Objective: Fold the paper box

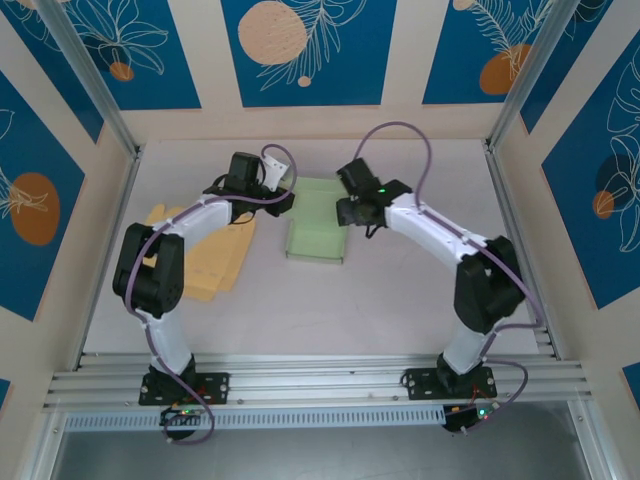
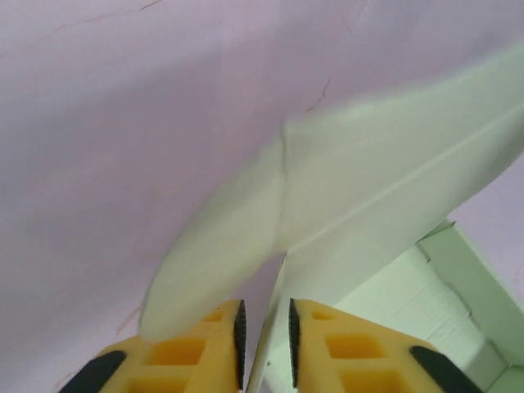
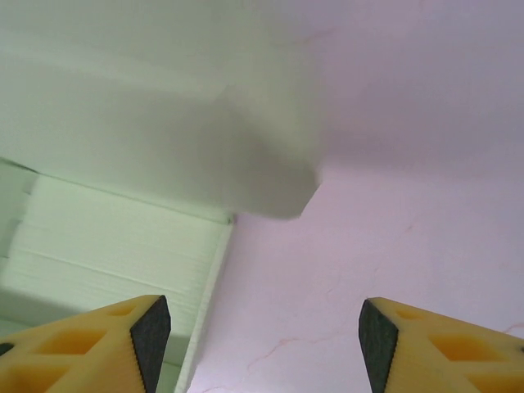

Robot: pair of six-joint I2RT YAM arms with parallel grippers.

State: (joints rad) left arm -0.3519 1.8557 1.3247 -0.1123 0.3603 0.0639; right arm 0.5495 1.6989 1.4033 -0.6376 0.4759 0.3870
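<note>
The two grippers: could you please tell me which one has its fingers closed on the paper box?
Neither: the left gripper's fingers stand slightly open around a pale green flap of the paper box, while the right gripper is spread wide, holding nothing.

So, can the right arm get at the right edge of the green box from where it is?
Probably yes. The right arm hangs just beside the green box, its jaws open wide, and nothing lies between them and that edge.

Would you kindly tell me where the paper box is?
In the top view, the paper box lies mid-table, between the left claw and the right claw.
</note>
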